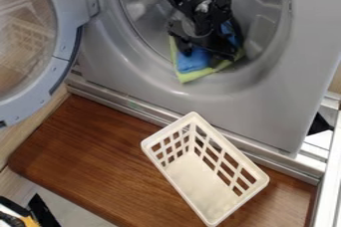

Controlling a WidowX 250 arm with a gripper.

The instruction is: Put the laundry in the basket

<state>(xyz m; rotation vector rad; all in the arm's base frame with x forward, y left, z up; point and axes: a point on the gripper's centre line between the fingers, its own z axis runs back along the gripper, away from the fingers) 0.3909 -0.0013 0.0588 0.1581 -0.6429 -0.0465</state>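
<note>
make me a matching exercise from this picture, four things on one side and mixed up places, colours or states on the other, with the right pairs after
1. basket
2. laundry
3. machine door
4. wooden board

A. swung open, at the left of the view
B. brown, under the basket
C. white, with lattice sides
D. blue and yellow-green, at the machine's round opening

Right pairs: 1-C, 2-D, 3-A, 4-B

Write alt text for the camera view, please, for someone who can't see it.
A black robot pincer is at blue and yellow-green cloths inside a grey laundry machine, whose round door stands open at the picture's left. Below, an empty white basket sits on a brown wooden board.
</note>
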